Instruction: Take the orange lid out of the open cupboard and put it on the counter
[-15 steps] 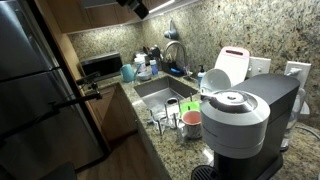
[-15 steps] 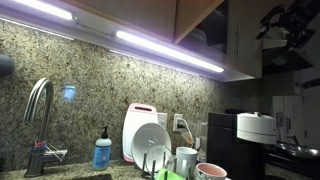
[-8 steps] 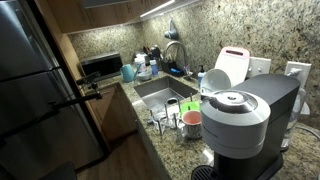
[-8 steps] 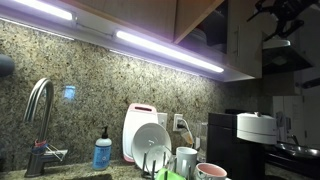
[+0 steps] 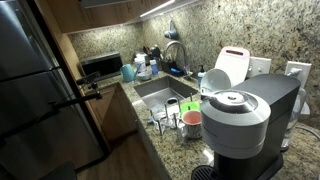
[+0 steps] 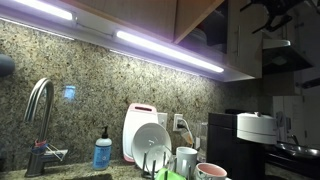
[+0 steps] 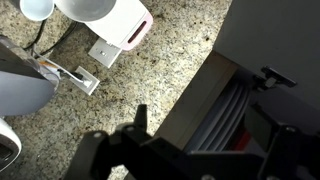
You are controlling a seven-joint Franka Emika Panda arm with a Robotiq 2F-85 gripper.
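My gripper (image 6: 270, 8) is high up at the open cupboard (image 6: 250, 45), dark against its shelves. In the wrist view the jaws (image 7: 205, 95) are open and empty, spread across the cupboard's front edge (image 7: 200, 95). Stacked grey plates (image 7: 225, 115) lie inside. A dim reddish patch (image 7: 248, 135) shows in the shadow beside them; it may be the orange lid, I cannot tell. The speckled granite counter (image 5: 160, 158) runs around the steel sink (image 5: 160, 92) far below.
A white board with a red edge (image 5: 232, 62) leans on the backsplash; it also shows in an exterior view (image 6: 140, 125). A coffee machine (image 5: 245, 125), pink cup (image 5: 191, 122), dish rack (image 5: 168, 115), tap (image 5: 177, 52) and fridge (image 5: 35, 90) crowd the counter area.
My gripper has moved up and towards the cupboard, leaving the top of one exterior view and reaching the top edge of the other.
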